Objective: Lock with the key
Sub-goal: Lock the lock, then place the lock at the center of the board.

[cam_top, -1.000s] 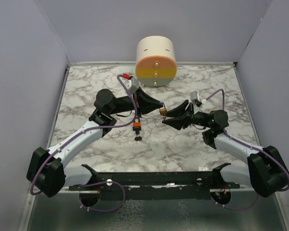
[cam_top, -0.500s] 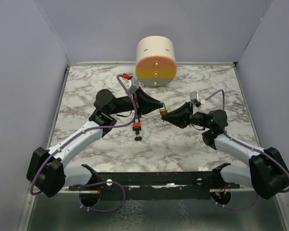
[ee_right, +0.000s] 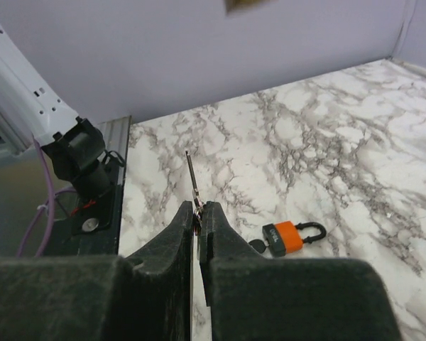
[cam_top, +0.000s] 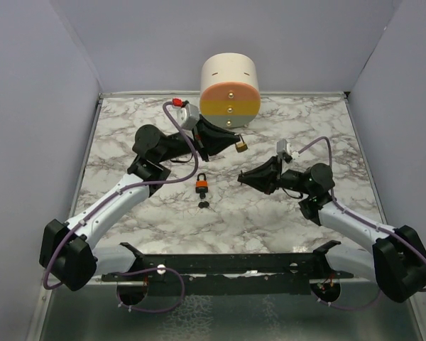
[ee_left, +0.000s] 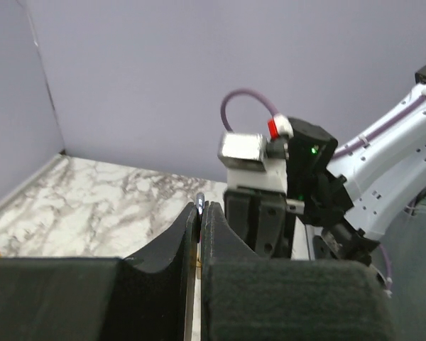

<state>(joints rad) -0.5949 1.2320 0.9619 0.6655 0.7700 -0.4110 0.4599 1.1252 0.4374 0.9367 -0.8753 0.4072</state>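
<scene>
Both arms are clamped on something. The left gripper (cam_top: 234,142) is narrowed onto a small brass padlock (cam_top: 240,145), held up in the air just in front of the round cream-and-orange container (cam_top: 229,82). The right gripper (cam_top: 243,178) pinches what looks like the key (ee_right: 190,177), a thin metal blade standing up from between its pads. Padlock and key are well apart, and neither touches the surface (cam_top: 128,142).

The key has just been drawn out of the padlock. The blade is slim and caught only by a narrow pinch, so any sideways push against the lock body could pivot it in the pads or knock it free. The padlock could likewise twist in the left gripper if pushed.

An orange padlock (cam_top: 200,185) lies on the surface between the arms, and it could be mistaken for the target.

No view shows the keyway, nor whether the brass shackle is open. From the left wrist, only a sliver of metal shows between the pads.
</scene>
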